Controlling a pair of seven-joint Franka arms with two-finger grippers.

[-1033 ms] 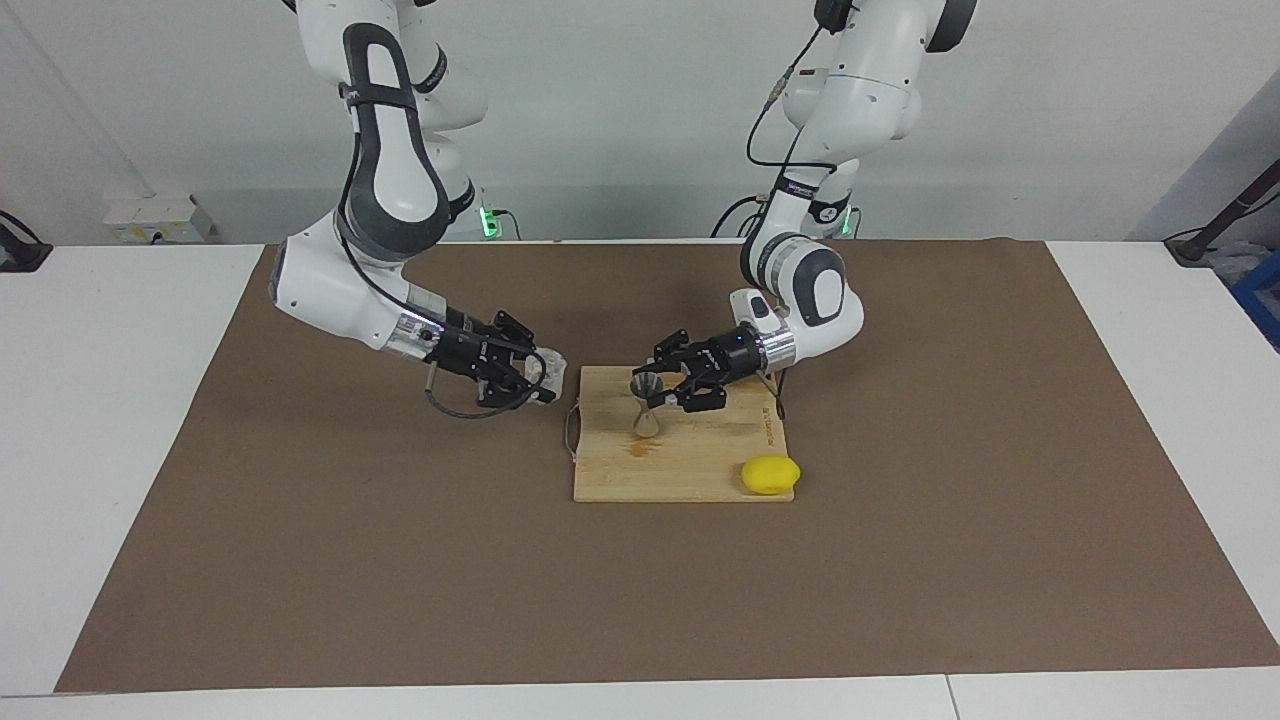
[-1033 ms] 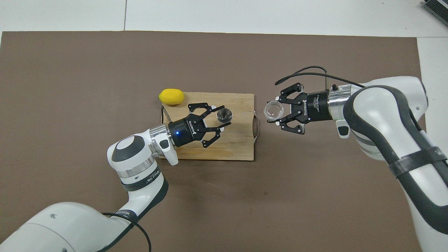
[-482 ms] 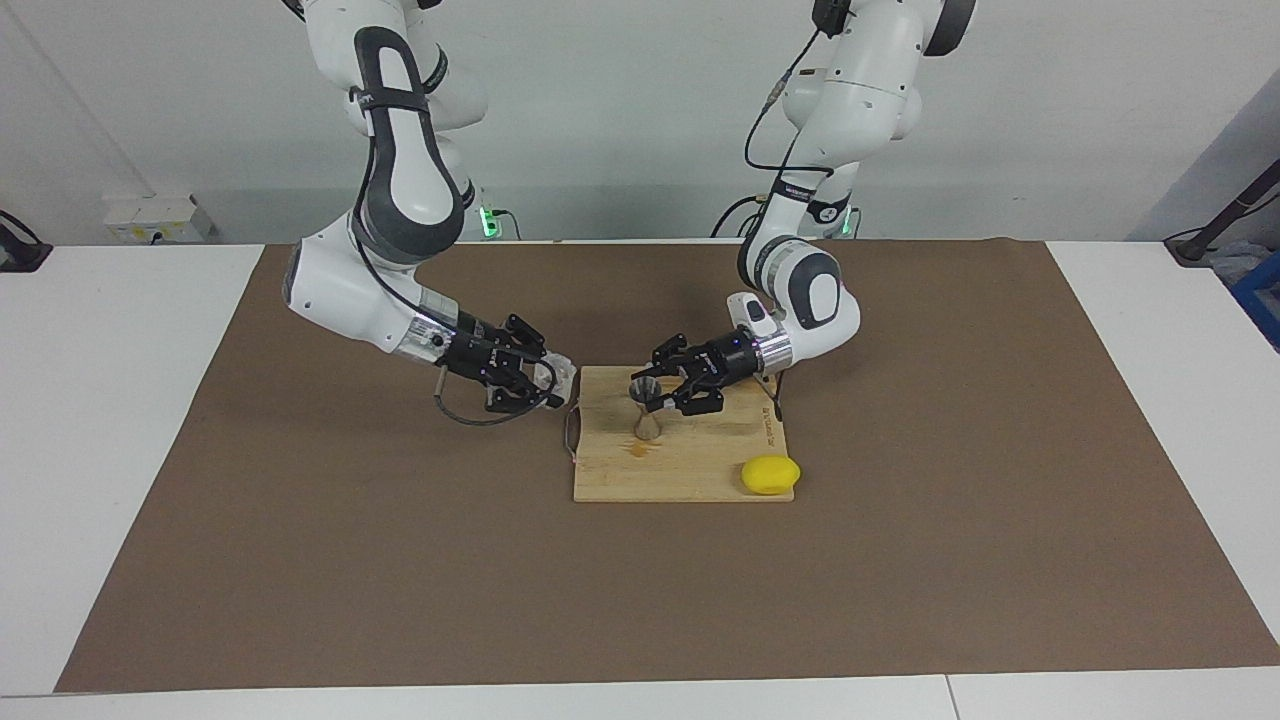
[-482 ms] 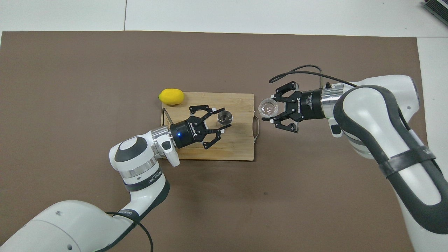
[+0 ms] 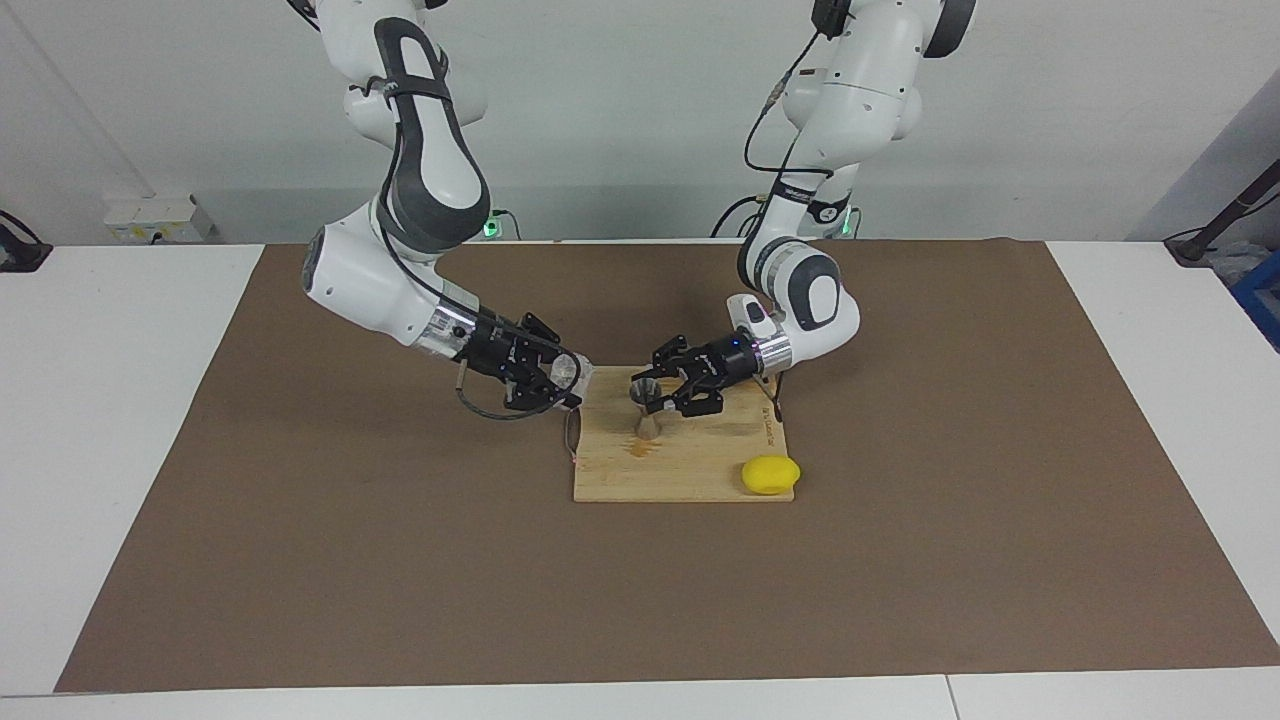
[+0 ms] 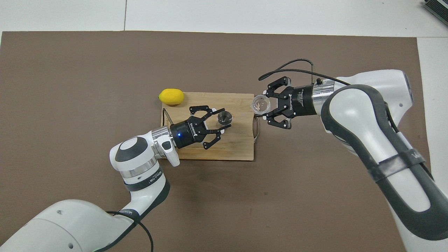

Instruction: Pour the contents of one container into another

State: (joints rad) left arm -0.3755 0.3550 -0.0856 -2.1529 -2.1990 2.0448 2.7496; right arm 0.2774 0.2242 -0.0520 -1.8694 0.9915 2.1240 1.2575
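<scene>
The silver metal jigger (image 5: 647, 405) (image 6: 224, 117) stands upright on the wooden cutting board (image 5: 690, 470) (image 6: 238, 147). My left gripper (image 5: 655, 397) (image 6: 220, 119) reaches in low over the board and is shut on the jigger's upper cup. The small clear glass tumbler (image 5: 568, 372) (image 6: 260, 104) hangs in the air, upright or nearly so, with my right gripper (image 5: 565, 380) (image 6: 261, 105) shut on it. It is over the board's edge at the right arm's end, by the wire handle, a short way from the jigger.
A yellow lemon (image 5: 770, 474) (image 6: 171, 96) lies at the board's corner farthest from the robots, toward the left arm's end. A small brown stain marks the board beside the jigger. The board sits mid-mat on a brown cover (image 5: 400, 560).
My right arm has carried the tumbler sideways toward the jigger, from over the mat to over the board's edge. The left gripper and jigger have hardly moved.
</scene>
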